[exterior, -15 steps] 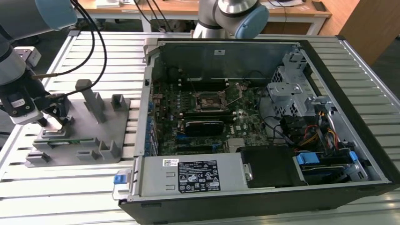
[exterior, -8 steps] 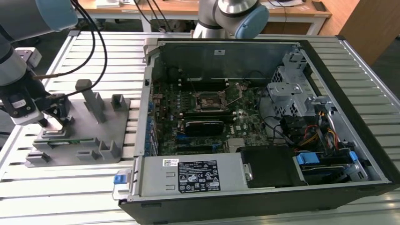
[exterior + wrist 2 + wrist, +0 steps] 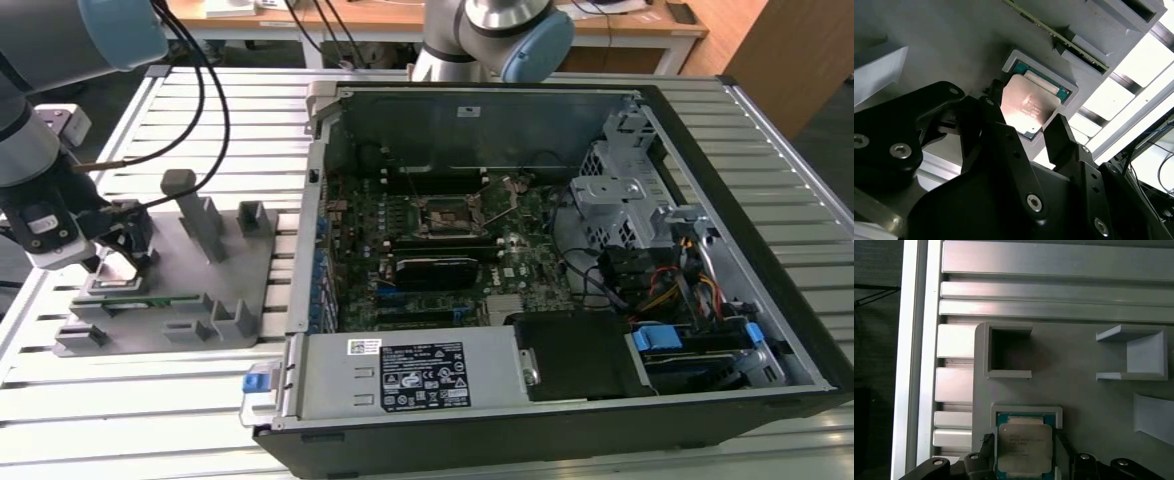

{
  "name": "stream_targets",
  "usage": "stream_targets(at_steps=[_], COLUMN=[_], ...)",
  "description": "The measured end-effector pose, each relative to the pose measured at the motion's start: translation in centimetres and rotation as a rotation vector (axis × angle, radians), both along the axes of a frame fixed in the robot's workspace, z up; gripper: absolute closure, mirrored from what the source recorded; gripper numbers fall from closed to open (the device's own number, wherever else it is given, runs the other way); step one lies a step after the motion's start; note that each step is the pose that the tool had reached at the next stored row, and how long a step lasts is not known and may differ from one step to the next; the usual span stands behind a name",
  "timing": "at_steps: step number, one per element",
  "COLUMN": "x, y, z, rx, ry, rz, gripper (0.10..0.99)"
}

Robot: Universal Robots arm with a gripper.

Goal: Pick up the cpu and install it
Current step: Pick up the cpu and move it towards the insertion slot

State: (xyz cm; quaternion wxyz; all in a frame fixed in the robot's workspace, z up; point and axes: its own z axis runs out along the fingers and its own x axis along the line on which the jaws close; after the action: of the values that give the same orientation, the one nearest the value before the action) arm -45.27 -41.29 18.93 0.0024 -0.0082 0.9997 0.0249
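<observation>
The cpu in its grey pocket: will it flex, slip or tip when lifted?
The small flat square cpu with the silver-grey metal lid looks rigid, so probably no flex. Its smooth, shiny lid may be slippery. It sits inside the raised grey plastic pocket rim, so a skewed lift could catch it.

- The cpu [image 3: 1024,446] carried several lines of small dark print on its metal top, seen in both wrist views [image 3: 1028,107]. None of it could be read.
- A black label [image 3: 424,384] with white print and small symbols lay on the power supply [image 3: 334,385], at the near side of the computer case [image 3: 534,135]. Its words were too small to read.
- A small white label [image 3: 367,347] with dark marks sat just beside the black one on the same unit, and was also unreadable.
- A white sticker [image 3: 470,110] was on the case's far inner wall, and its print was not legible.
</observation>
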Motion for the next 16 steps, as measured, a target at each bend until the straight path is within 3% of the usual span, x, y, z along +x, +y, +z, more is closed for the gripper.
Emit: stream_targets(at_steps=[1, 13, 16], x=[0.0, -0.14, -0.14], y=[0.0, 0.0, 0.0], z=[-0.02, -0.26, -0.28], rx=[0.0, 0.0, 0.0], ry=[-0.0001, -0.0011, -0.0006], rz=[0.0, 0.0, 0.0], gripper=[0.486, 0.486, 0.561])
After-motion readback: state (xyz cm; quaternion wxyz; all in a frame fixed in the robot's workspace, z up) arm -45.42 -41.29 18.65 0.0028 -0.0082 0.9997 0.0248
